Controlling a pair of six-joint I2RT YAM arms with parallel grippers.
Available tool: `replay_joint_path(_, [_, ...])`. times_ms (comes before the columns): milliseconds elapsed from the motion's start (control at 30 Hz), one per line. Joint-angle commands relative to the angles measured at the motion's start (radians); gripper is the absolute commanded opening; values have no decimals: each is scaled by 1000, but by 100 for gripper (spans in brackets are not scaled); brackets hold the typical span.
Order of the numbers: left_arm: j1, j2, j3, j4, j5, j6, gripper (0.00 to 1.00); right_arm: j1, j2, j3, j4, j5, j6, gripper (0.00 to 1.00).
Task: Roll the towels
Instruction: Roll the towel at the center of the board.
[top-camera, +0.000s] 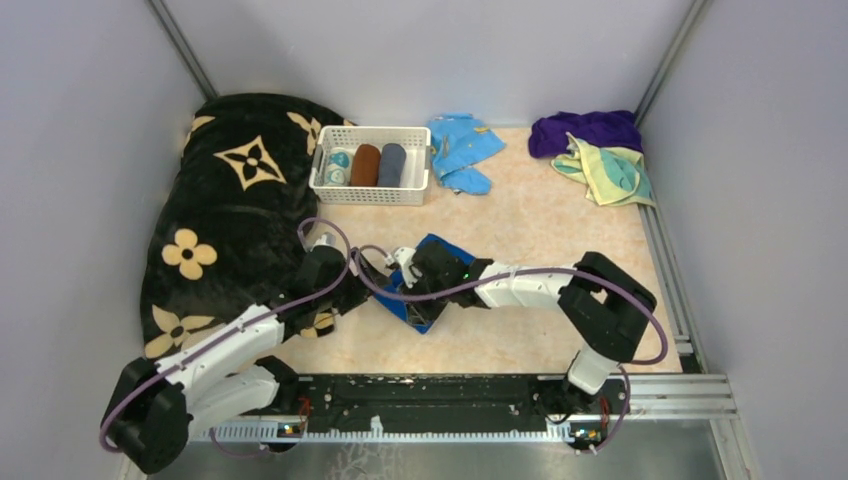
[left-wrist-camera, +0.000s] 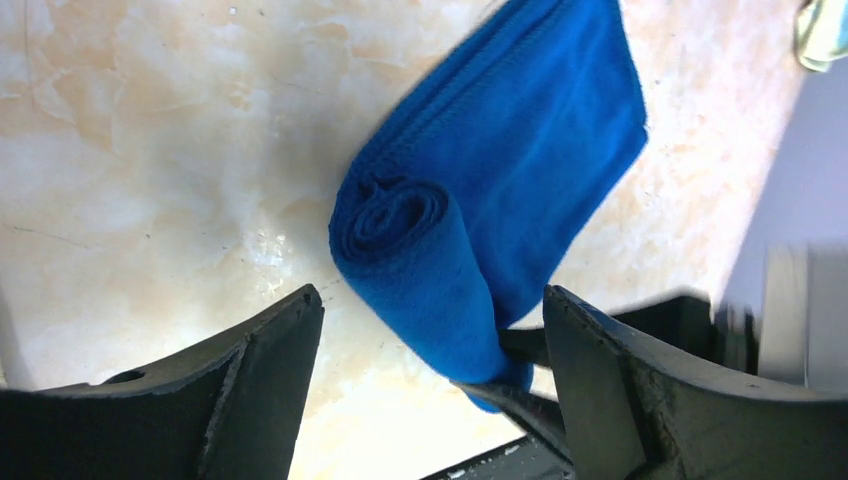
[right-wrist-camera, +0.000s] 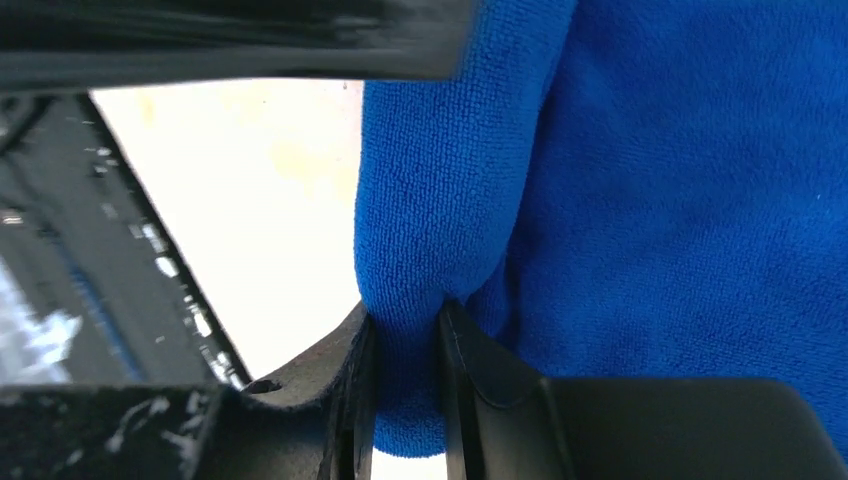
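Note:
The royal blue towel (left-wrist-camera: 520, 160) lies on the table, partly rolled from its near end, with the rest flat; it also shows in the top view (top-camera: 428, 300). My right gripper (right-wrist-camera: 405, 345) is shut on the end of the roll. In the left wrist view one of its fingers (left-wrist-camera: 525, 345) sticks out from the roll. My left gripper (left-wrist-camera: 430, 305) is open and is at the roll's left end without gripping it. In the top view both grippers meet at the towel, the left (top-camera: 372, 290) and the right (top-camera: 412, 296). The purple towel (top-camera: 585, 130) and the pale yellow towel (top-camera: 612, 172) lie crumpled at the back right.
A white basket (top-camera: 370, 192) at the back holds several rolled towels. A light blue cloth (top-camera: 462, 150) lies beside it. The black flowered blanket (top-camera: 230, 200) covers the left side. Grey walls close in the table.

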Motion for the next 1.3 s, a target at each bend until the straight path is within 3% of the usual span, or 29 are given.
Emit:
replay_joint_path(0, [0,-71,-45,-40,35,-20,86,-128,-5,-21,110,-406,142,24])
replay_joint_path(267, [0,-7,-62,66,63,-32,86,-284,181,-33,233,-690,252,22])
replay_joint_path(667, [0,220,40,209,35,-21,85,-325,296,48,124,-752,184,22])
replay_joint_path(767, [-1,255,44,196,6,-26,78,-326,287,49,121,-733,181,23])
replay_joint_path(900, [0,318,64,145,-11,-34,62,-322,219,43,78,-626,158,31])
replay_joint_path(1033, [-1,376,80,127,-12,-26,53,-283,83,40,-10,-416,95,48])
replay_joint_path(1167, [-2,423,113,92,-10,-5,51,-165,-73,37,-90,-68,11,60])
replay_joint_path(1267, [-2,441,130,73,-10,9,50,-28,-158,21,-99,225,-42,64])
